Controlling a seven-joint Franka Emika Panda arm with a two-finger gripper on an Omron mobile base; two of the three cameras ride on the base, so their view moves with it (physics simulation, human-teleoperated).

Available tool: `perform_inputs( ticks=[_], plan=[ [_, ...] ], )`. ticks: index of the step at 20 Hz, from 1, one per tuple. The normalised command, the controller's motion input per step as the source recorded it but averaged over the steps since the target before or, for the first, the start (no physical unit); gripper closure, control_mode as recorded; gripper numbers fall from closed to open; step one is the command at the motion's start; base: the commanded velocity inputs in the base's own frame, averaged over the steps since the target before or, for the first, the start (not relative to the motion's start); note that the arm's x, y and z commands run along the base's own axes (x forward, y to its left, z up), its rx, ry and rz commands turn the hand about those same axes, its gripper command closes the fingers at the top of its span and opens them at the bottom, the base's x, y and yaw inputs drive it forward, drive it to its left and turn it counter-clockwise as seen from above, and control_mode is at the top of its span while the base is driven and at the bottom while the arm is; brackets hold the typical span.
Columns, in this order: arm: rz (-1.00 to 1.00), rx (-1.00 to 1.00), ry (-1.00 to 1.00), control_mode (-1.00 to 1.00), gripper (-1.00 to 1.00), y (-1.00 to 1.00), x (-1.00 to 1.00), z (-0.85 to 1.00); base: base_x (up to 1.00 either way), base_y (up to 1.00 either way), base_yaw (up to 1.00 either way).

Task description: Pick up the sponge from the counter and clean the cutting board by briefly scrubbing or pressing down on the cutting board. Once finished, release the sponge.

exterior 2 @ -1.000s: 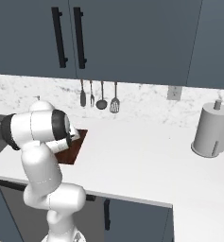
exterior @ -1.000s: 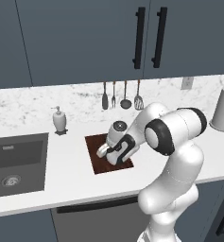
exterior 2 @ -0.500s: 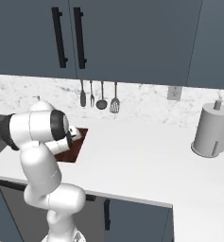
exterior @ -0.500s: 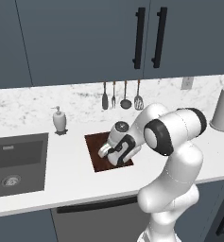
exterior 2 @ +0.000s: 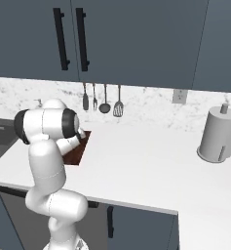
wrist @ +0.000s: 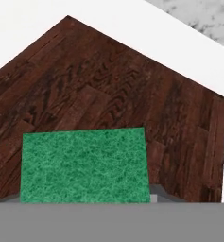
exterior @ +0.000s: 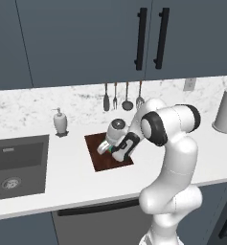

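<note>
1. Gripper (exterior: pixel 103 148) sits low over the cutting board (exterior: pixel 100 158), seen in the left base view at the end of the bent white arm (exterior: pixel 167 129).
2. Sponge (wrist: pixel 84 165): its green face fills the lower middle of the hand view, right up against the camera, with the board's dark reddish-brown grain spreading behind and around it. In the left base view a small green patch (exterior: pixel 102 148) shows at the gripper's tip, above the board's left half.
3. Gripper state: fingers are pinched on the sponge. Whether the sponge touches the board surface cannot be told.
4. Cutting board lies flat on the white counter (exterior: pixel 67 177), to the right of the dark sink basin (exterior: pixel 17 165) and in front of the marble-look backsplash (exterior: pixel 24 107). In the hand view one corner of the board points toward the top of the picture, with white counter (wrist: pixel 33 28) beyond both edges.
5. In the right base view the arm's elbow (exterior 2: pixel 48 124) covers most of the board; only a brown strip (exterior 2: pixel 78 151) shows beside it.
6. Other items: soap dispenser (exterior: pixel 60 121) stands on the counter between sink and board, near the backsplash. Four utensils (exterior: pixel 122 95) hang on the backsplash behind the board. Paper towel holder (exterior 2: pixel 218 134) stands well apart at the far right of the counter. Dark cabinets with black handles (exterior: pixel 151 38) hang above.
</note>
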Motion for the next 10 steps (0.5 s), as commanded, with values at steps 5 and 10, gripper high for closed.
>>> perform_inputs(
  ticks=[5,10],
  plan=[
    [0.01,0.02,0.01,-1.0,1.0,0.0,0.0,-0.71,0.0,0.0,0.0],
    [0.02,0.0,0.0,-1.0,-1.0,0.04,-0.04,-0.77,0.0,0.0,0.0]
  ],
)
